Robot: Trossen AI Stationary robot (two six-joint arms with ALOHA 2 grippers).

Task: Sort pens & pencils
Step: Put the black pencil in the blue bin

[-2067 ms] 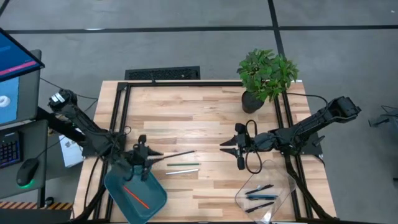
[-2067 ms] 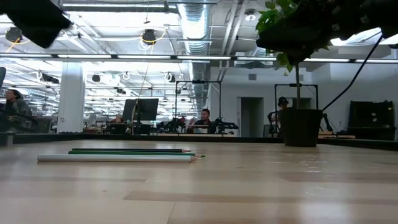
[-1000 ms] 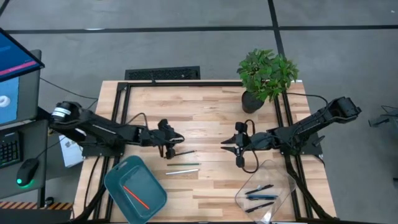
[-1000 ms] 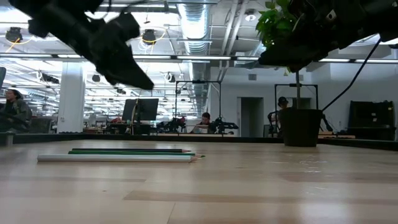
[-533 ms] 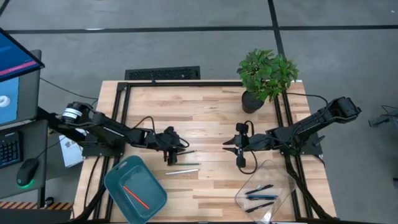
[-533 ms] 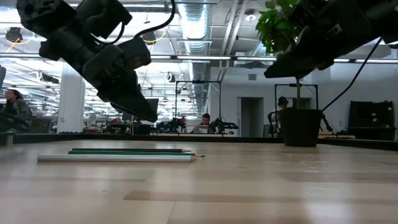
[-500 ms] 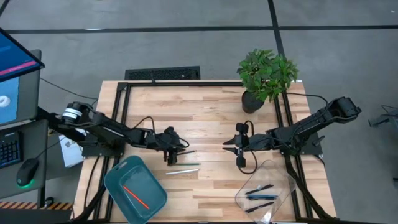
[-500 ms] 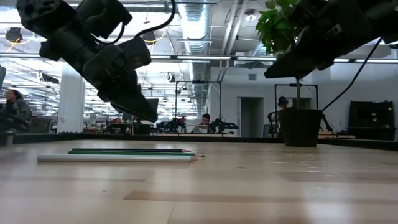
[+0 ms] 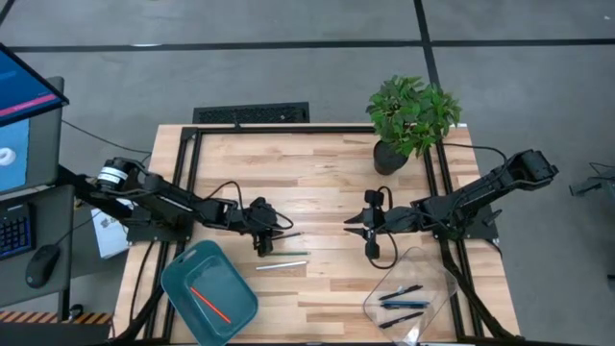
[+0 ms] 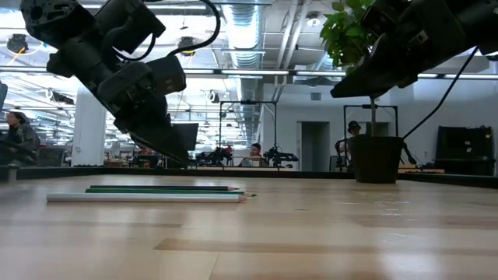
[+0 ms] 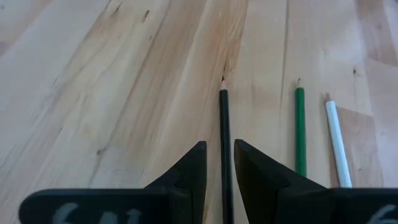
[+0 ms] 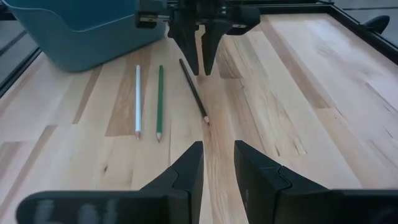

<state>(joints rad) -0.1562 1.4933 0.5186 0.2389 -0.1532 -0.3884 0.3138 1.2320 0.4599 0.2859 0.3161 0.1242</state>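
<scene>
Now reaching for the dark pencil (image 11: 224,149): left gripper (image 11: 219,163) low over the wooden table (image 9: 327,173), fingers parted narrowly astride the pencil's shaft, nothing clamped yet. Next, probably: drop the last bit, pinch the slim shaft squarely, lift, carry to the teal bin (image 9: 209,293) where the orange-red pencil (image 9: 209,302) already lies. Calls for a centred pinch, since a thin smooth stick may roll or pivot on slick planks.

Beside the dark one, parallel and just apart: green pencil (image 11: 300,129), then pale pencil (image 11: 337,144), all straight, thin, sharpened to a point. Table of varnished light planks, grain and knots plain. Bin of matte plastic with rounded corners. Pens (image 9: 402,299), dark and slim, lying in the clear tray (image 9: 434,270) near the right arm.

Right gripper (image 12: 217,163) hovering above mid-table near the potted plant (image 9: 411,115), fingers slightly apart, holding nothing
</scene>
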